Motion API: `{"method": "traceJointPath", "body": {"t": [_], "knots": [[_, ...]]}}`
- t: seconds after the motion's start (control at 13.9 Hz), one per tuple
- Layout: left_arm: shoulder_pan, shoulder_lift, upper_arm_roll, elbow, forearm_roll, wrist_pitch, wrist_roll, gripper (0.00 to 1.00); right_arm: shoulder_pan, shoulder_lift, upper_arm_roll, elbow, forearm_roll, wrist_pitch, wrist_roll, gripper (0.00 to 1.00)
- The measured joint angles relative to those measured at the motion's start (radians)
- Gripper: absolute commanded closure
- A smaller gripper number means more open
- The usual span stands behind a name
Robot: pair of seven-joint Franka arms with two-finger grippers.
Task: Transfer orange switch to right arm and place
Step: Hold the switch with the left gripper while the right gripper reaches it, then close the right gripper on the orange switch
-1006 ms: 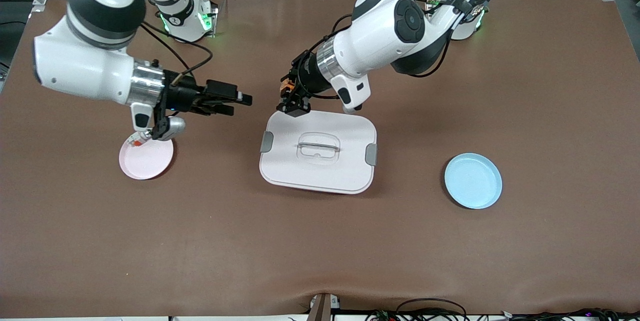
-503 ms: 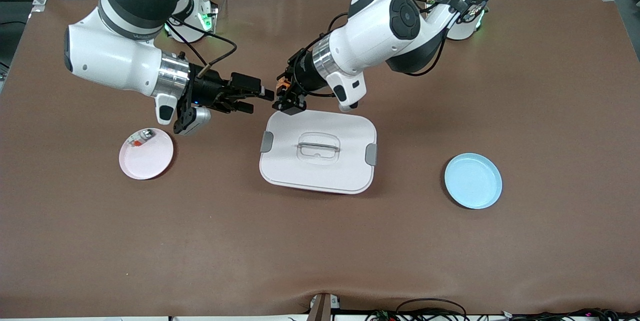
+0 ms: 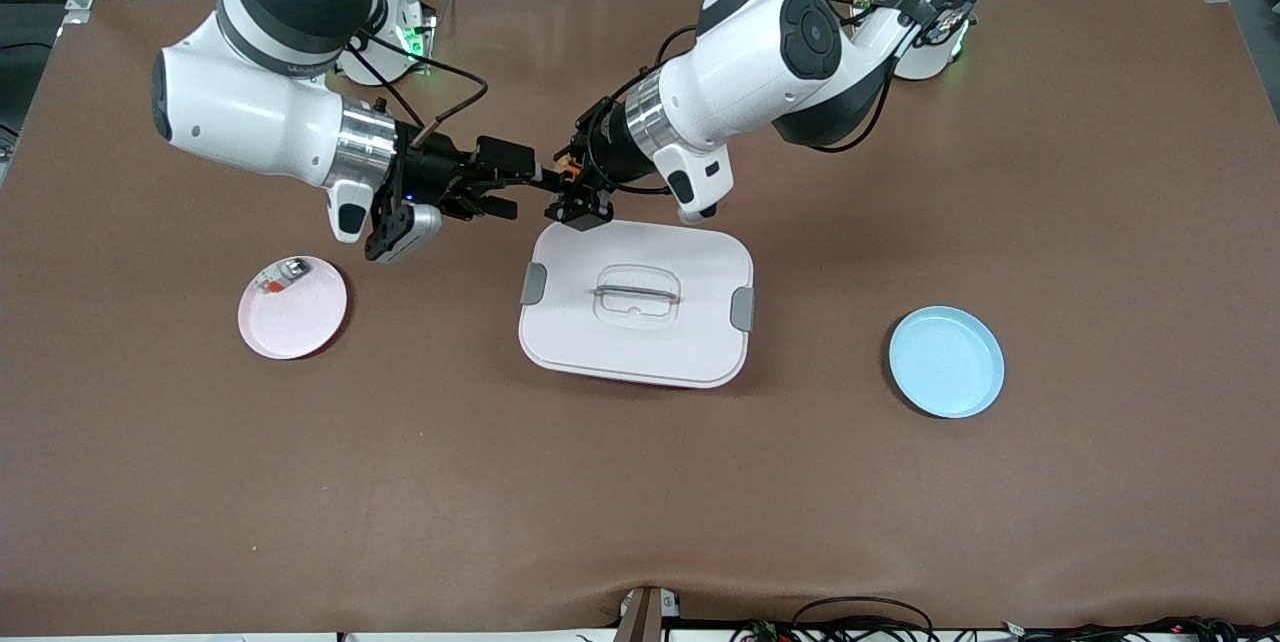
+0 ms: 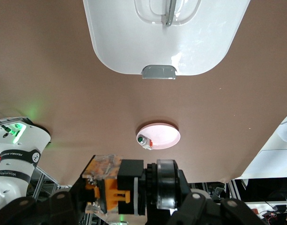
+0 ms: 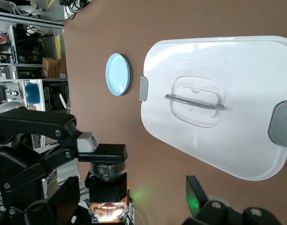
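Observation:
The orange switch point(image 3: 572, 184), a stubby black cylinder with orange parts, is gripped in my left gripper point(image 3: 578, 198). It hangs over the edge of the white lidded box point(image 3: 635, 342) that is farther from the front camera. In the left wrist view the switch point(image 4: 134, 185) lies across my left gripper point(image 4: 129, 206). My right gripper point(image 3: 530, 190) is open, with its fingertips reaching the switch from the right arm's end. In the right wrist view the switch point(image 5: 108, 187) sits between my right gripper's spread fingers point(image 5: 195, 192), close to one of them, and none is closed on it.
A pink plate point(image 3: 295, 322) toward the right arm's end holds a small round bottle-like piece, clear and silvery, with a red mark point(image 3: 280, 277); it also shows in the left wrist view point(image 4: 162, 136). A blue plate point(image 3: 945, 362) lies toward the left arm's end.
My right arm has swung from over the pink plate toward the left gripper, and its open fingers now reach the switch. The left gripper has barely moved and still holds the switch.

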Motion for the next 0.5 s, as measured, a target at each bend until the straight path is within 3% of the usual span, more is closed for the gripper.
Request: {"method": "traceJointPath", "body": {"t": [0.5], "knots": [[0.002, 0.000, 0.002, 0.001, 0.000, 0.001, 0.000, 0.78, 0.050, -0.014, 0.000, -0.013, 0.000, 0.057, -0.017, 0.00]]}}
